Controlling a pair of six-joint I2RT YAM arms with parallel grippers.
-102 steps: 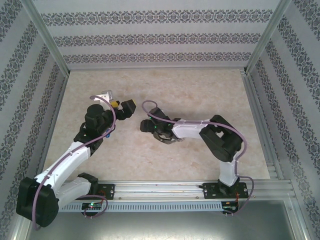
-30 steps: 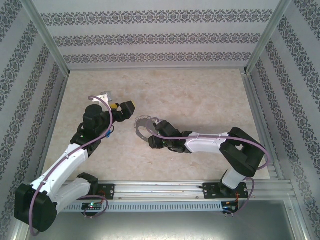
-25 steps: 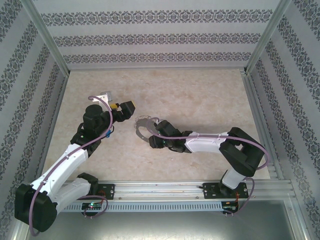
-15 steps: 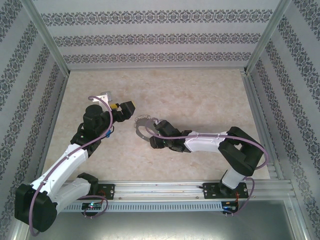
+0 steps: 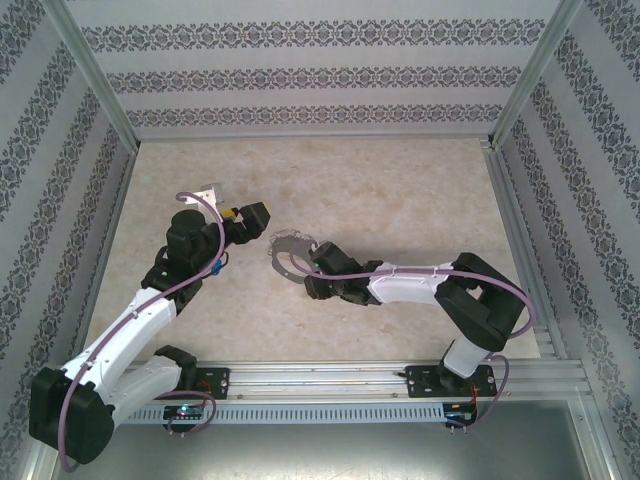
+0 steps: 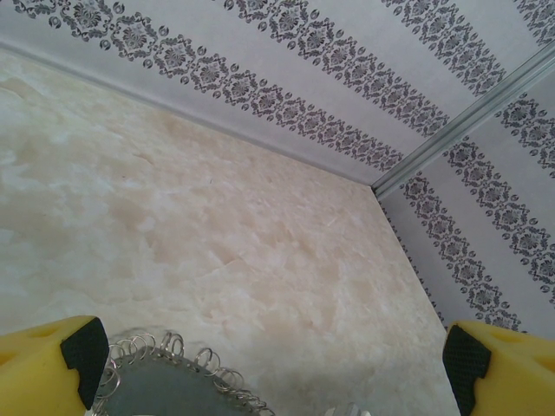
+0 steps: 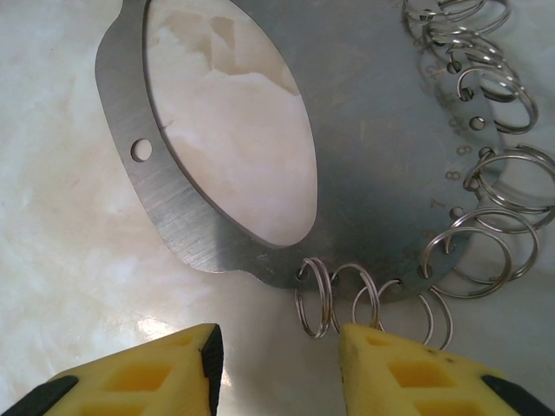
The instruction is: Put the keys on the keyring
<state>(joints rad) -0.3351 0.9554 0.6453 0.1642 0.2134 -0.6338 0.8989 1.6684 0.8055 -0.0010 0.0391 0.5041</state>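
- While the left gripper hangs above the marble-patterned table, its yellow fingers are held spread wide, and nothing is gripped between them.
- The keyring is seen lying on the table near its middle, between the two grippers. It is a flat silvery metal loop, with small split rings threaded through holes along one edge.
- From the left wrist, part of that ringed edge is seen low down between the spread fingers, nearer the left one.
- The right gripper is held low, just beside the keyring's edge. Its tips are parted by a moderate gap, bare table is seen between them, and nothing is pinched.
- Two or three of the small split rings are found just ahead of that gap, apart from both tips.
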